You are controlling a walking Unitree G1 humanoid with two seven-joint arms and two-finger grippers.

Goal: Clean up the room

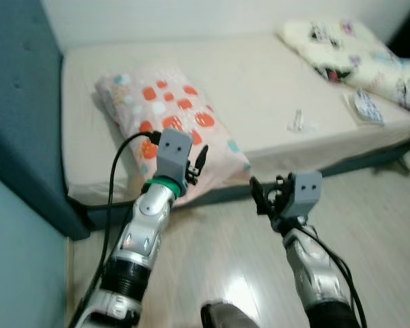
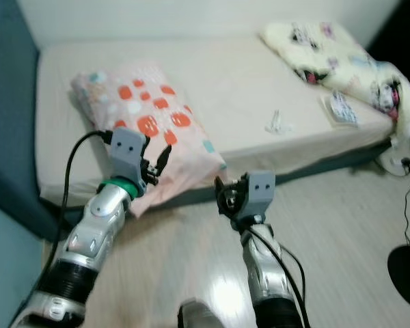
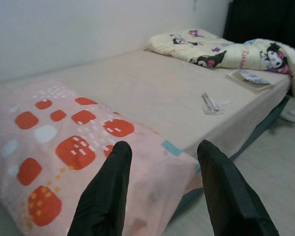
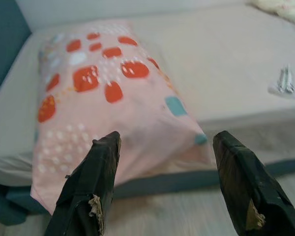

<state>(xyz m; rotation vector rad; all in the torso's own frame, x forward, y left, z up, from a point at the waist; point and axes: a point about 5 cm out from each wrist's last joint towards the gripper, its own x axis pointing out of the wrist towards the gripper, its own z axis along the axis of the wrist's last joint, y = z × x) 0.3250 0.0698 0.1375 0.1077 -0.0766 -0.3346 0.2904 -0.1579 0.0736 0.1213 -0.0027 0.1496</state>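
**Pink pillow overhangs the bed edge, both grippers spread and empty**

Pink-and-orange pillow (image 1: 171, 130) lies left of centre in the head view, one corner drooping off the mattress (image 1: 273, 82). Left gripper (image 1: 197, 164) hovers at that corner; right gripper (image 1: 263, 195) sits lower, centre frame. Wrist views show both open, holding nothing. I'd grip the drooping corner deep, from both sides.

Both eye views look forward and down from the head, standing back from the low beige mattress (image 1: 260, 89) that crosses the upper half of the frame. The left wrist view looks close along its black fingers (image 3: 108, 191) across the pink pillow with orange patches (image 3: 64, 147) toward the cream cartoon-print blanket (image 3: 221, 49). The right wrist view faces the same pillow's near end from just off the bed edge.
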